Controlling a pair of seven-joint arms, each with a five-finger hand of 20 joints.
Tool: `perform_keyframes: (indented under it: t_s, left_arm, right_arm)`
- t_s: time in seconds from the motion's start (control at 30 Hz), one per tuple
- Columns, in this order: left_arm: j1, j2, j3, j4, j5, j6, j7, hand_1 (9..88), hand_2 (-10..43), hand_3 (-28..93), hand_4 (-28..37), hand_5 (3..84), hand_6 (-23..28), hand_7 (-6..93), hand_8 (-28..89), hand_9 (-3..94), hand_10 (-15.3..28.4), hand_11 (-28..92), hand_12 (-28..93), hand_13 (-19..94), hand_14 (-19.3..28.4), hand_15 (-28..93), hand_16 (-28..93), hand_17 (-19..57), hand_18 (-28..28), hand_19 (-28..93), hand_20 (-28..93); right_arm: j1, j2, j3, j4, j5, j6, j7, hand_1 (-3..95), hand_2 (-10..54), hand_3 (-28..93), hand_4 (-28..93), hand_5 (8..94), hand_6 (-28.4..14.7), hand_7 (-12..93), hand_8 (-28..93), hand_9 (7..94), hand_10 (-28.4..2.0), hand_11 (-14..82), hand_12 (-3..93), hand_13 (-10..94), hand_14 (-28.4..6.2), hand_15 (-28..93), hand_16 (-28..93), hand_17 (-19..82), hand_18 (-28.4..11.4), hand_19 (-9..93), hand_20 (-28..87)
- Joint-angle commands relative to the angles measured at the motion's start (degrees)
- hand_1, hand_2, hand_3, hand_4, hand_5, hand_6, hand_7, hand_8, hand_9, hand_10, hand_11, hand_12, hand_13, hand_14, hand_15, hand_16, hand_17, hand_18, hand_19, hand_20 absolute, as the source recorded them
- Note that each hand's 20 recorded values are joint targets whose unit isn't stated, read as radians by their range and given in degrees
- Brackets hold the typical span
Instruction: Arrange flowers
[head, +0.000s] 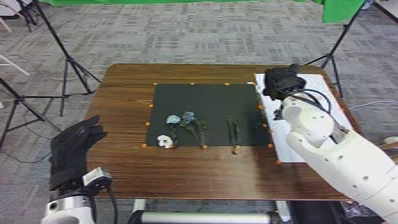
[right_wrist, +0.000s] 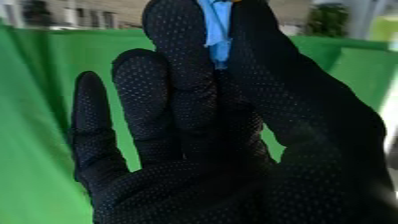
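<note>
- Head view: a brown wooden table (head: 195, 177) bears a dark, flat mat (head: 200, 100), with small orange markers (head: 152, 105) around its edges.
- On the near left part of the mat lie two pale blue flowers (head: 173, 119), close together, with thin green stems running toward the near edge.
- A white flower (head: 165, 141) lies just beside those stems, nearer the mat's left corner.
- Right of them, apart, slim green stems (head: 233, 131) lie side by side, pointing toward the near edge.
- A long white sheet (head: 281, 145) lies along the table's right side.
- The robot's right hand (head: 283, 80) is above the far end of that sheet, well apart from the flowers on the mat.
- The robot's left hand (head: 69, 152) is at the table's left edge, fingers loosely extended, holding nothing.
- Right wrist view: the right hand (right_wrist: 178, 187) pinches a light blue piece (right_wrist: 216, 30) between thumb and finger; its other fingers are fairly straight and spread.
- Behind it hangs green cloth (right_wrist: 40, 125).
</note>
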Motion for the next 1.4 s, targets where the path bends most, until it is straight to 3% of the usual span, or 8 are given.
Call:
perform_keyframes:
  t_s: [0.03, 0.2, 0.5, 0.63, 0.73, 0.9, 1.17, 1.4]
  left_arm:
    - [0.68, -0.01, 0.08, -0.46, 0.10, 0.07, -0.42, 28.8, 5.1, 83, -14.8, 53.1, 17.0, 19.7, -10, 42.4, 24.9, 51, 13, 33, 28.4, 84, -23, -4.1, 24.1, 55, 46]
    - [0.41, 0.19, 0.03, -0.29, -0.02, -0.09, -0.30, 28.9, 5.1, 83, -14.8, 53.1, 17.0, 19.6, -10, 42.4, 24.9, 51, 13, 33, 28.4, 84, -23, -4.1, 24.1, 55, 46]
    - [-0.31, -0.96, -0.44, 0.12, 1.76, -1.65, -1.76, 28.8, 5.1, 83, -14.8, 53.1, 16.9, 19.7, -10, 42.4, 24.8, 51, 13, 33, 28.4, 84, -23, -4.1, 24.1, 55, 46]
    - [-0.76, -0.14, 0.11, 0.32, 0.98, -1.45, -1.29, 28.9, 5.1, 83, -14.9, 53.0, 17.0, 19.6, -10, 42.4, 24.8, 51, 13, 33, 28.4, 84, -23, -4.1, 24.1, 55, 46]
    - [-1.08, -0.51, 0.10, 0.45, 1.68, -1.90, -1.96, 28.8, 5.1, 83, -14.8, 53.1, 17.0, 19.5, -10, 42.4, 24.8, 51, 13, 33, 28.4, 84, -23, -4.1, 24.1, 55, 46]
    - [-1.03, -0.18, -0.03, 0.52, 1.43, -1.86, -1.81, 28.7, 5.0, 83, -14.8, 53.1, 17.0, 19.5, -10, 42.4, 24.8, 51, 13, 33, 28.4, 84, -23, -4.2, 24.1, 55, 46]
    - [-1.31, -1.62, -0.78, 0.64, 3.29, -3.05, -3.77, 28.7, 5.0, 83, -14.9, 53.1, 17.0, 19.5, -10, 42.4, 24.8, 51, 13, 33, 28.4, 84, -23, -4.1, 24.1, 55, 46]
    - [-1.57, -1.24, -0.55, 0.75, 2.91, -3.03, -3.43, 28.9, 5.0, 83, -14.8, 53.1, 17.0, 19.6, -10, 42.4, 24.8, 51, 13, 33, 28.4, 84, -23, -4.1, 24.1, 55, 46]
  right_arm:
    - [-0.07, -6.81, -2.93, -1.65, -2.25, -0.28, -2.50, 52.3, -9.5, 76, -28, 82.1, 1.0, 26, 3, 85.4, -4.5, 26.9, 44.5, 56, -9.7, 71, 40, 7, -24.0, 68, 28]
    - [0.06, -9.31, -5.41, -1.54, -2.90, -0.69, -2.83, 52.3, -9.5, 76, -28, 82.2, 0.9, 25, 3, 85.3, -4.5, 27.1, 44.5, 57, -9.8, 71, 40, 7, -24.0, 68, 28]
    - [0.69, -13.22, -8.90, -0.25, -3.13, -0.66, -2.39, 52.2, -9.5, 77, -28, 82.3, 1.0, 25, 3, 85.3, -4.5, 27.3, 44.4, 57, -9.8, 71, 40, 7, -24.1, 68, 28]
    - [0.81, -14.73, -9.80, 0.87, -3.49, -0.84, -2.31, 52.1, -9.5, 77, -28, 82.2, 1.0, 25, 3, 85.3, -4.4, 27.2, 44.3, 57, -9.8, 71, 40, 7, -24.0, 68, 28]
    - [0.79, -15.80, -9.84, 1.82, -3.59, -1.00, -2.03, 52.1, -9.5, 77, -28, 82.2, 1.1, 25, 3, 85.3, -4.4, 27.3, 44.2, 57, -9.8, 71, 40, 7, -24.0, 68, 28]
    - [0.45, -16.75, -9.79, 2.46, -3.74, -1.69, -1.57, 52.0, -9.5, 77, -28, 82.1, 1.2, 26, 3, 85.2, -4.3, 27.4, 44.2, 56, -9.9, 71, 40, 7, -24.0, 68, 28]
    - [-0.28, -18.16, -9.46, 3.30, -3.96, -2.28, -0.87, 51.7, -9.3, 77, -28, 82.0, 1.2, 26, 3, 84.9, -4.4, 27.3, 44.1, 56, -9.9, 71, 40, 7, -24.1, 68, 28]
    - [-1.95, -20.29, -7.73, 3.58, -4.90, -4.63, -1.85, 51.5, -9.1, 77, -28, 81.4, 1.1, 26, 2, 84.7, -4.8, 27.0, 43.1, 55, -9.9, 70, 40, 6, -24.4, 67, 27]
